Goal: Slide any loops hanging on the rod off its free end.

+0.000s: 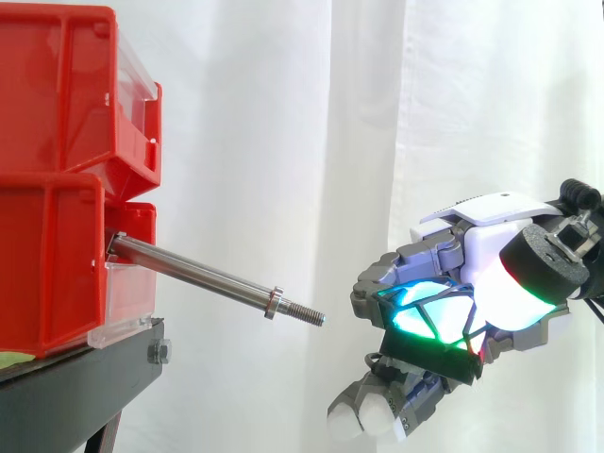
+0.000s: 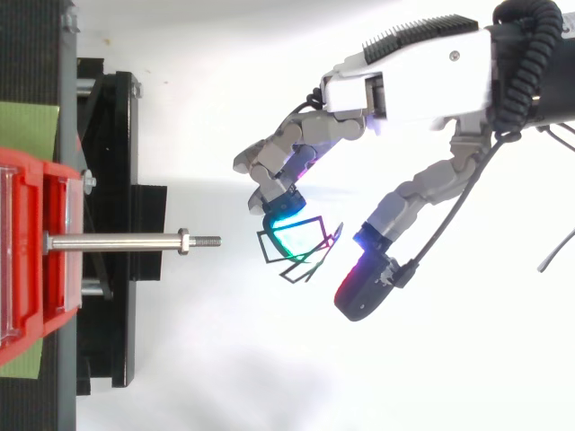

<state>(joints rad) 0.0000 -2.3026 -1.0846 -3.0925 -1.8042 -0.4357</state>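
The rod (image 1: pixel 198 272) comes out of the front of the lower red bin (image 1: pixel 47 274). In the side view it points toward 4 o'clock, with its tip a little lower than its root. Near the free end there is a nut (image 1: pixel 275 302), and after the nut comes a short threaded tip. An upper red bin (image 1: pixel 57 94) stands on the lower one, and both are on the black stand (image 1: pixel 75 387) before the white curtain (image 1: pixel 377 113).

The hand (image 1: pixel 491 245) is in the air beyond the free end of the rod and does not touch it. In the top view the hand (image 2: pixel 422 72) is at 3 o'clock from the rod tip, and in the side view it is at about 4 o'clock from the tip. There is a clear gap between them. The fingers are curled toward the thumb and they close on the loops (image 2: pixel 296 242), which are thin dark wire shapes. In the top view the loops lie against a fingertip (image 2: pixel 283 224) that glows cyan, and the thumb pad (image 2: pixel 359 287) is at 4 o'clock from them. In the side view the same dark wires cross the green and cyan glow inside the hand.

So the loops are in the hand, apart from the rod, at 3 o'clock from its threaded tip in the top view.
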